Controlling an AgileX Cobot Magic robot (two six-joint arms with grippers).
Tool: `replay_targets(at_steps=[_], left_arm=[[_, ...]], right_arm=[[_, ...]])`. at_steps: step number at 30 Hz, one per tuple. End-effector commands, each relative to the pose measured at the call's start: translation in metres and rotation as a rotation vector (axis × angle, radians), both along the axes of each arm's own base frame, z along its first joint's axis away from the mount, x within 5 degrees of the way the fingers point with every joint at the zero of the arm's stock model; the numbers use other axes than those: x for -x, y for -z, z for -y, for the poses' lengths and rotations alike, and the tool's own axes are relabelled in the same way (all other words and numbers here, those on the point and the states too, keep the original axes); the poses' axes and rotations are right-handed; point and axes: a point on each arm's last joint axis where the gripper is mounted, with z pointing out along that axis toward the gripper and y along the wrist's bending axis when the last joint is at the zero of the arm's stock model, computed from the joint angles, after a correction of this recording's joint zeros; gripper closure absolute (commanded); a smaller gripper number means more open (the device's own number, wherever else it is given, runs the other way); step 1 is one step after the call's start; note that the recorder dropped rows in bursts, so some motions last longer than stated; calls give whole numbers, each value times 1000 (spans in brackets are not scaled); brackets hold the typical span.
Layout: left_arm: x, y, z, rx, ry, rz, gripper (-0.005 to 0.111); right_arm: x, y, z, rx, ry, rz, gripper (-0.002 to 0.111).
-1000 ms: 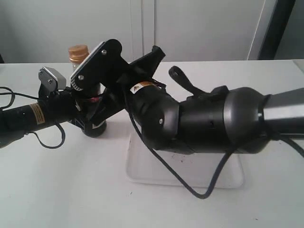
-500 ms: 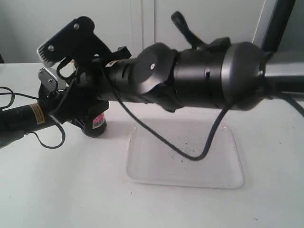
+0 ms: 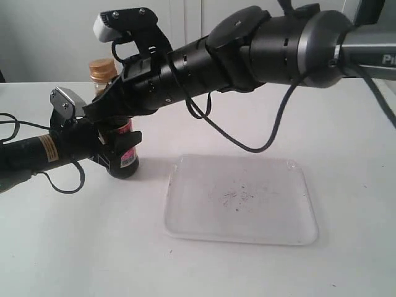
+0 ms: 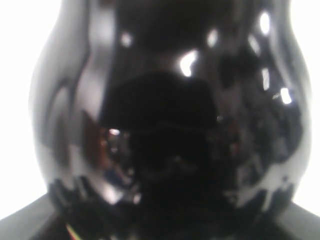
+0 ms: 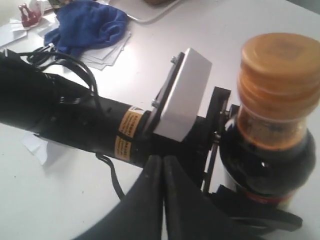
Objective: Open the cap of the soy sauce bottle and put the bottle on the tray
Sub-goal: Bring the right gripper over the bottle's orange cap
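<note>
While the left hand clamps the lower body of the soy sauce bottle, which stands upright toward the bench's left edge, the cap sits closed on top, higher than the right hand. That hand, fingers pressed together and empty, points low beside the bottle's shoulder. The tray lies near, toward the bench's middle. Reaching the cap likely needs a lift first.
</note>
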Motion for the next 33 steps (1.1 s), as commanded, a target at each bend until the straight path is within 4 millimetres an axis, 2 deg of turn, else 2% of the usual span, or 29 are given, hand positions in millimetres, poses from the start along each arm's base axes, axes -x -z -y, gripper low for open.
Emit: replay_targets(at_steps=[1, 11, 20, 33], left_arm=[[3, 10, 2, -44, 31, -33, 106], [3, 10, 2, -44, 31, -33, 106], [3, 10, 2, -44, 31, -33, 106], [3, 10, 2, -48, 37, -30, 106]], right_arm=[[-10, -1, -8, -48, -55, -42, 108], [-43, 0, 4, -173, -45, -177, 108], [-49, 7, 3, -186, -14, -197, 108], [-59, 5, 6, -219, 90, -179, 108]])
